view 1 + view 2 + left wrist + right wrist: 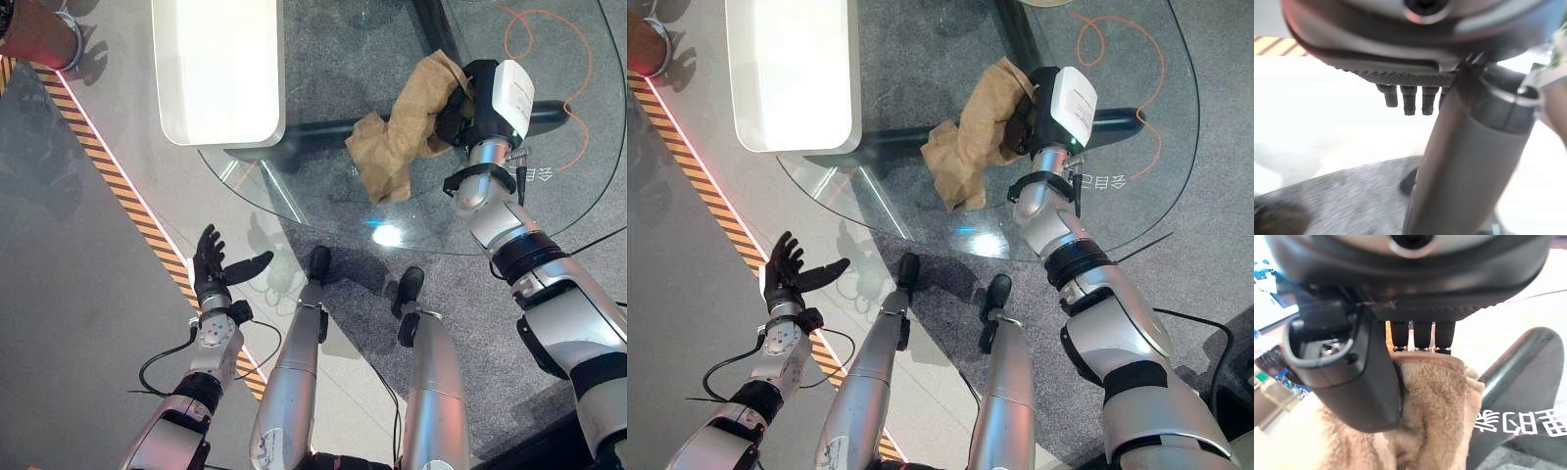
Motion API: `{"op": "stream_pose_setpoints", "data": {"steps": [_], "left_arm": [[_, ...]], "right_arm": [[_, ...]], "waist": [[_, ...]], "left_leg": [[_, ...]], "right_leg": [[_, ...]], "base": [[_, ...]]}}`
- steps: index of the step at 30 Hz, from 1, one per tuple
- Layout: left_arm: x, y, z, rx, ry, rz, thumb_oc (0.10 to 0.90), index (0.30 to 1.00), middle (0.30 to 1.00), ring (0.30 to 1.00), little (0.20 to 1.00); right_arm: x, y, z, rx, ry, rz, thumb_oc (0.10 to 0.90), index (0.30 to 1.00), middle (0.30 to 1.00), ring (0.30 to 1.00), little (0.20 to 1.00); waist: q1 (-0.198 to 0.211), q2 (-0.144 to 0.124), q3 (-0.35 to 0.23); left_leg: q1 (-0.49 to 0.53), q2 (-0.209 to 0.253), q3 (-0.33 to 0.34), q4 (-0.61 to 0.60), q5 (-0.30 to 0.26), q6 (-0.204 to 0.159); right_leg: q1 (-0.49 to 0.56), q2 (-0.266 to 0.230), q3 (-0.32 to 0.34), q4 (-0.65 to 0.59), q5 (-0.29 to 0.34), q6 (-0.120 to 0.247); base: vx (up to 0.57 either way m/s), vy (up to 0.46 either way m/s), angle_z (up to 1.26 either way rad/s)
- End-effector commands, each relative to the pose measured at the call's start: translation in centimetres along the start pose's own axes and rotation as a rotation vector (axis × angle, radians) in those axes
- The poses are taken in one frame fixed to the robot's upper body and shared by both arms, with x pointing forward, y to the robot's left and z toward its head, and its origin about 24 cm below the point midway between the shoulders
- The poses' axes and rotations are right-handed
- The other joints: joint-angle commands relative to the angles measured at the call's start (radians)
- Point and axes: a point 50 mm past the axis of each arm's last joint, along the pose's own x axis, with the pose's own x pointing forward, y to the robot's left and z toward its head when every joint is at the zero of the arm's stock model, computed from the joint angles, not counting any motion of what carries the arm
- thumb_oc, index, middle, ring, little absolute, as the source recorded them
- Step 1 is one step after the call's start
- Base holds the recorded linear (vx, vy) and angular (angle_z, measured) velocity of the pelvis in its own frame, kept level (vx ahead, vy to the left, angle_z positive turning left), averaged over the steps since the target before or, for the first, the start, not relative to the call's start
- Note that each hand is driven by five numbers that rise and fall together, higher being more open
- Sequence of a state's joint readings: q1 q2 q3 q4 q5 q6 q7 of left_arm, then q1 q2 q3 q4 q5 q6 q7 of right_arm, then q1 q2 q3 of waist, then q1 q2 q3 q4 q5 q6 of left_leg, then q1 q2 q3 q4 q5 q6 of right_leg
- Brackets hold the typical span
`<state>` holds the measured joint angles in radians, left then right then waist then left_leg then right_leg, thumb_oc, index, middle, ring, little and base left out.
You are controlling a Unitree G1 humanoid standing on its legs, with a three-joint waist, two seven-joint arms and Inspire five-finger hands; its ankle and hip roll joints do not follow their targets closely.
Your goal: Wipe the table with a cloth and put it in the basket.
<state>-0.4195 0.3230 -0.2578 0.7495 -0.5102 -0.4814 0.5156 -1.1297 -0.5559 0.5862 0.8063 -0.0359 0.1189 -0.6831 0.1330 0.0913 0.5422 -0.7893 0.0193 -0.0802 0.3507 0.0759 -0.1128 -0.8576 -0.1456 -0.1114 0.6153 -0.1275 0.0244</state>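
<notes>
A crumpled tan cloth [400, 137] hangs from my right hand over the round glass table [323, 211], one end draped toward the near rim. My right hand [458, 106] is at the cloth's far right end, fingers and thumb curled into the fabric; up close the cloth [1430, 401] bunches under the fingers [1422, 338]. My left hand [211, 266] hangs off the table at the lower left, above the floor, open with its fingers [1408, 100] spread and holding nothing.
A white, rounded, tray-like object [220, 69] stands at the table's far left. The dark table base [294, 137] shows through the glass. An orange line [549, 39] loops on the glass at the far right, and striped tape [108, 166] runs along the left.
</notes>
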Motion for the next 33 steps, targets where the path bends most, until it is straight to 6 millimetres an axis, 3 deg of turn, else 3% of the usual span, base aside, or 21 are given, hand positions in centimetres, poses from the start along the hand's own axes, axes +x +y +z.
{"op": "stream_pose_setpoints", "data": {"steps": [1,4,15,27,33], "left_arm": [[0.6,1.9,4.3,-0.011,-0.282,0.116,0.800,0.900,0.900,0.900,0.900],[0.9,1.7,7.2,-0.027,-0.427,0.125,0.800,0.900,0.900,0.900,0.900],[-0.2,0.6,13.1,-0.075,-0.714,0.082,0.800,0.900,0.900,0.900,0.900],[-1.7,-0.8,16.8,-0.007,-0.933,-0.050,0.800,0.900,0.900,0.900,0.900],[-1.9,-1.9,17.2,0.043,-0.946,-0.158,0.800,0.900,0.900,0.900,0.900]], "right_arm": [[1.7,-5.1,3.5,0.103,-0.218,-0.246,0.100,0.300,0.300,0.300,0.200],[0.8,-5.4,4.3,0.147,-0.273,-0.262,0.100,0.300,0.300,0.300,0.200],[-1.4,-5.5,5.5,0.220,-0.368,-0.268,0.100,0.300,0.300,0.300,0.200],[-3.6,-6.5,7.9,0.308,-0.517,-0.298,0.100,0.300,0.300,0.300,0.200],[-4.8,-7.1,9.5,0.349,-0.615,-0.289,0.100,0.300,0.300,0.300,0.200]], "waist": [[-0.010,0.007,-0.022],[-0.014,-0.001,-0.022],[-0.021,-0.022,-0.022],[-0.033,-0.034,-0.022],[-0.043,-0.041,-0.022]], "left_leg": [[0.018,-0.072,0.076,0.062,-0.093,0.102],[0.011,-0.071,0.073,0.065,-0.094,0.102],[0.007,-0.073,0.068,0.076,-0.104,0.104],[0.009,-0.074,0.068,0.081,-0.112,0.107],[0.014,-0.074,0.071,0.082,-0.113,0.109]], "right_leg": [[0.037,0.055,-0.096,-0.054,0.021,-0.018],[0.033,0.060,-0.092,-0.050,0.019,-0.017],[0.041,0.068,-0.089,-0.048,0.013,-0.012],[0.047,0.076,-0.083,-0.047,0.014,-0.004],[0.053,0.083,-0.076,-0.050,0.018,0.000]], "base": [[0.00,0.000,0.00],[0.00,0.000,0.00],[0.00,-0.012,0.00],[0.00,0.000,0.00],[0.00,0.000,0.00]]}}
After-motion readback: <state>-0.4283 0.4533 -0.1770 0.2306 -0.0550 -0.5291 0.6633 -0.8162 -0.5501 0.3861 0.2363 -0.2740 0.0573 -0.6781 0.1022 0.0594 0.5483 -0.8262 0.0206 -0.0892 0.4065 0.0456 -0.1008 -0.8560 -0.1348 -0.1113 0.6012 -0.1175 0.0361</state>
